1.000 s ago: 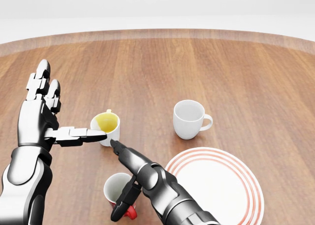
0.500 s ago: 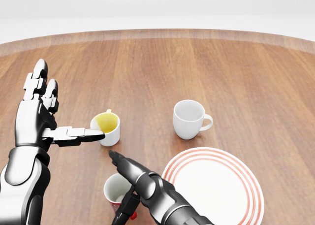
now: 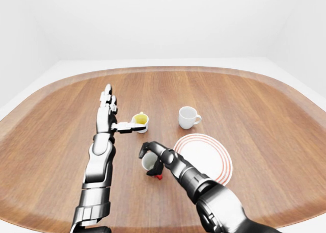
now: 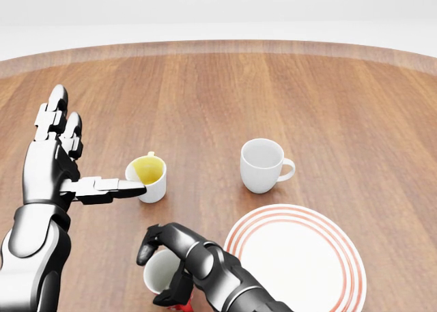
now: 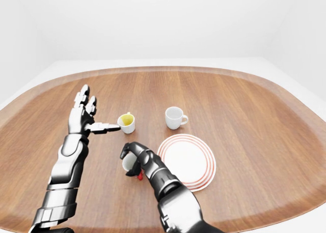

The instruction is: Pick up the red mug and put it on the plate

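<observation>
The red mug (image 4: 161, 270), white inside, stands at the bottom of the head view, just left of the white plate (image 4: 300, 257) with red rings. My right hand (image 4: 156, 278) reaches in from the bottom. Its fingers curl over the mug's left rim and its thumb presses the near side, closed round the mug. Only a bit of red (image 3: 158, 176) shows below the hand. The mug stands on the wooden table (image 4: 273, 87). My left hand (image 4: 75, 163) is open, fingers upright, with its thumb pointing at a yellow mug (image 4: 148, 177).
A white mug (image 4: 261, 164) stands above the plate, handle to the right. The yellow mug stands above the red mug, close to my left thumb. The round table's edge curves along the top of the head view.
My right hand's fingers, stretched out straight over the red mug before, have curled down and closed round it. The left hand has barely moved.
</observation>
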### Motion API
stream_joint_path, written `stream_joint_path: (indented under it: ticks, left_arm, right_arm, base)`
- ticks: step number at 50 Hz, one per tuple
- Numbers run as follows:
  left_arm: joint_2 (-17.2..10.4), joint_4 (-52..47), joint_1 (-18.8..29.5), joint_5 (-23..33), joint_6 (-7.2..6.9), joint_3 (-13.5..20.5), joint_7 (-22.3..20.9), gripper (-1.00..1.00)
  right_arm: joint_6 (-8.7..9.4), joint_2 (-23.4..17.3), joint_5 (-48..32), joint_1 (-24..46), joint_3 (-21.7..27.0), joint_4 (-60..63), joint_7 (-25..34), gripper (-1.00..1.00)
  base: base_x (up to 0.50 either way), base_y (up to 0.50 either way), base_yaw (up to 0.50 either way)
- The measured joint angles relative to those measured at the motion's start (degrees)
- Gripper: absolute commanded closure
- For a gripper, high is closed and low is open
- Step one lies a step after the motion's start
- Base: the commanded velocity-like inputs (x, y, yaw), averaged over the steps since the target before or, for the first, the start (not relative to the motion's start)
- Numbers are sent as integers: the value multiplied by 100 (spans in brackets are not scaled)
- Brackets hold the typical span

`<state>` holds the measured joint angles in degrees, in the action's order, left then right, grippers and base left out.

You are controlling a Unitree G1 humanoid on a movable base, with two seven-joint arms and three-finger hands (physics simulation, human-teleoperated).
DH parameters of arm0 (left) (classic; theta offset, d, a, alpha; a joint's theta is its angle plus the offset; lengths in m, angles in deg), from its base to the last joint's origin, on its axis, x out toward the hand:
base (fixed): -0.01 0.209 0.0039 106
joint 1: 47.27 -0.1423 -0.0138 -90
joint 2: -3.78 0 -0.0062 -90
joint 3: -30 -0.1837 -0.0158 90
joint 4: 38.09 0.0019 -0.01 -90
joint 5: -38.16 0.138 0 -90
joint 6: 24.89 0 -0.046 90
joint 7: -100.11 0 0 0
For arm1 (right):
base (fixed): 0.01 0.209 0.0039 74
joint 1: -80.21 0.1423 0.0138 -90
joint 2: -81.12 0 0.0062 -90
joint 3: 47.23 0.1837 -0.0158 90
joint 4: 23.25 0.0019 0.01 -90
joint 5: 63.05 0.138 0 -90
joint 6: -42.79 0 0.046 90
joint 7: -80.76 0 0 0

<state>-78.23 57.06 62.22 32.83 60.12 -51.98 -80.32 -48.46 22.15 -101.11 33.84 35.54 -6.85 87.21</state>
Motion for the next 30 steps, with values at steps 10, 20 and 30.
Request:
stream_joint_path:
  ticks: [10, 20, 30]
  left_arm:
    - [9, -49, -24, -1, 0, -4, 1, -100]
    - [-2, -70, -35, -20, 0, 16, -2, -100]
    - [-10, 7, -32, -20, 0, 19, -13, -100]
  right_arm:
    - [-24, 14, -117, -14, -22, -37, 144, 100]
    - [27, -20, -82, 63, -18, 71, 95, 100]
    - [159, -124, 81, 181, 4, 388, 202, 100]
  base:
    - [0, 0, 0]
    - [0, 0, 0]
    - [0, 0, 0]
